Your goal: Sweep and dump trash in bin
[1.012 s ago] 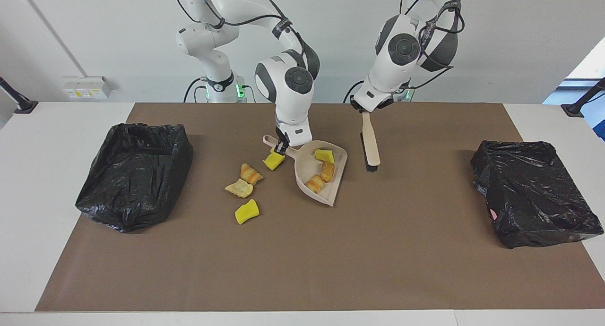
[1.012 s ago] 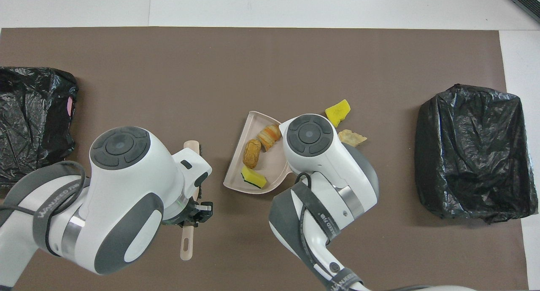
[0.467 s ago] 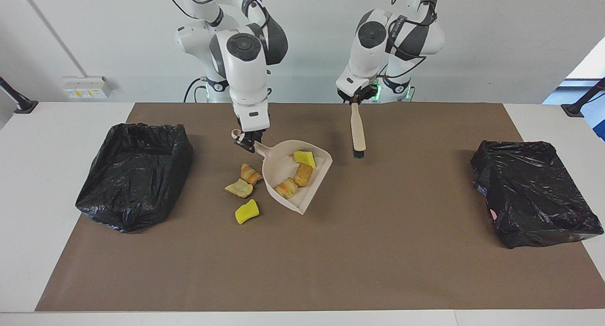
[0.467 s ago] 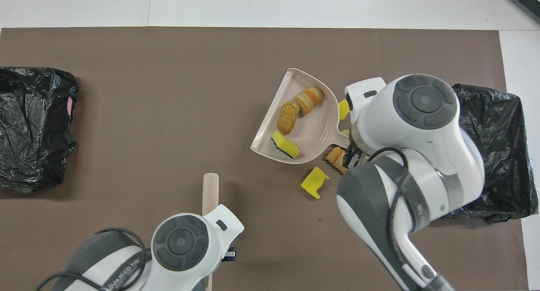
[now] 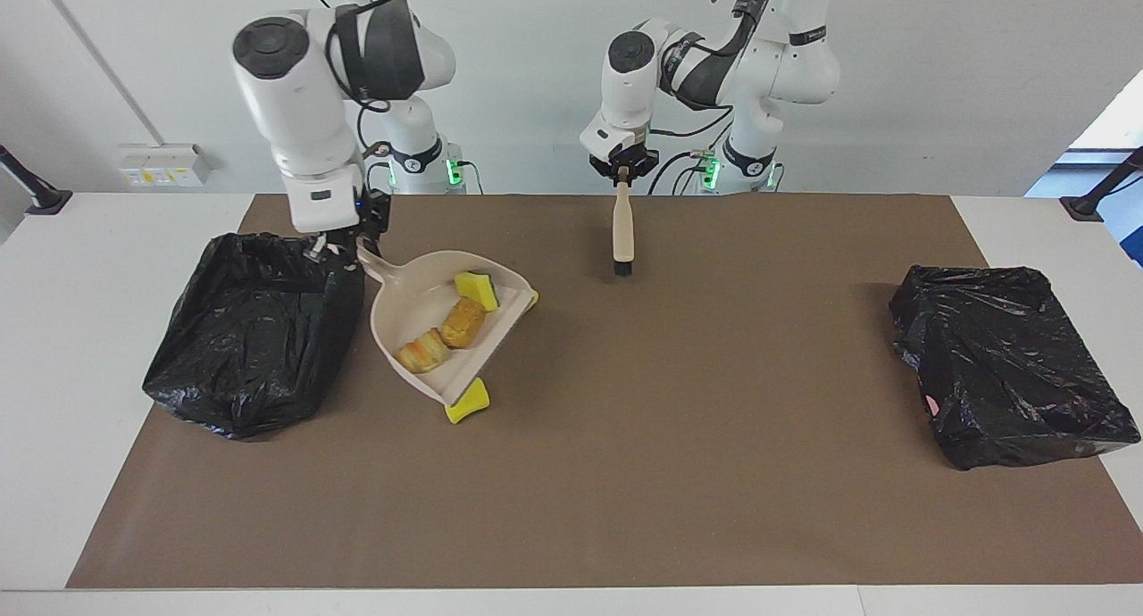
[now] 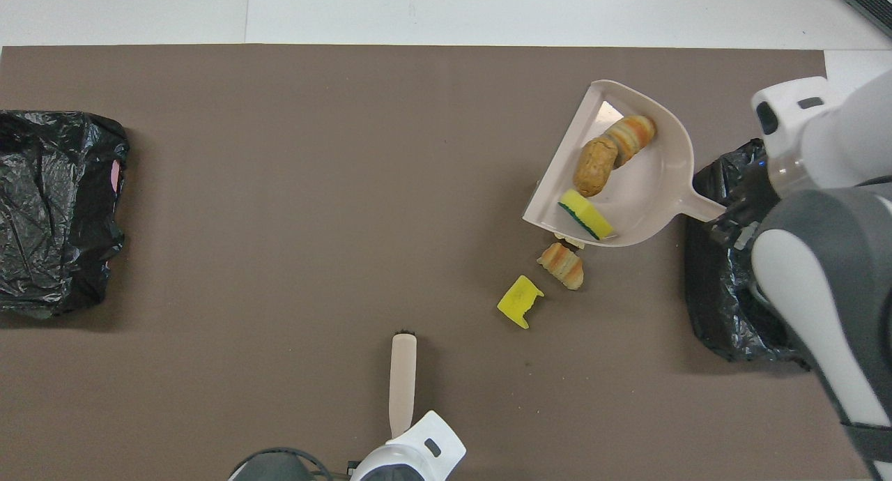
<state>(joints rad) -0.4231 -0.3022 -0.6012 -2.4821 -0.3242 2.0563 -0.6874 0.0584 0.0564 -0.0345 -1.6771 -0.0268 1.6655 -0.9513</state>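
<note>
Step in hand looks like the carry-to-dump: right gripper is closed on the dustpan handle, pan lifted off the mat w/ its handle end right at the rim of the bin at the right arm's end of the table. Three trash bits ride in the pan: green-backed sponge, a brown bread chunk and a striped bread chunk. Pan mouth points away from the bin, toward mid-table, so the next move probably needs the pan brought over the bag opening and turned or tipped so the load slides in, not out onto the mat; lip seems the lower edge now, so the bits could slip if tilt grows too early. Left gripper is clamped on the brush handle, brush hanging bristles-down over the mat close to the robots, still being lowered. Rest of the trash not yet swept: in the overhead view a yellow scrap and a striped bread piece lie on the mat just robot-side of the pan, plus a sliver of another piece peeking under the pan edge; in the facing view a yellow sponge shows below the pan lip. Can't count all pieces, pan hides some. Second bin sits at the left arm's end, well apart, not involved. In the way: only the near bin's floppy bag rim by the handle, which could snag the gripper or the pan's edge.
</note>
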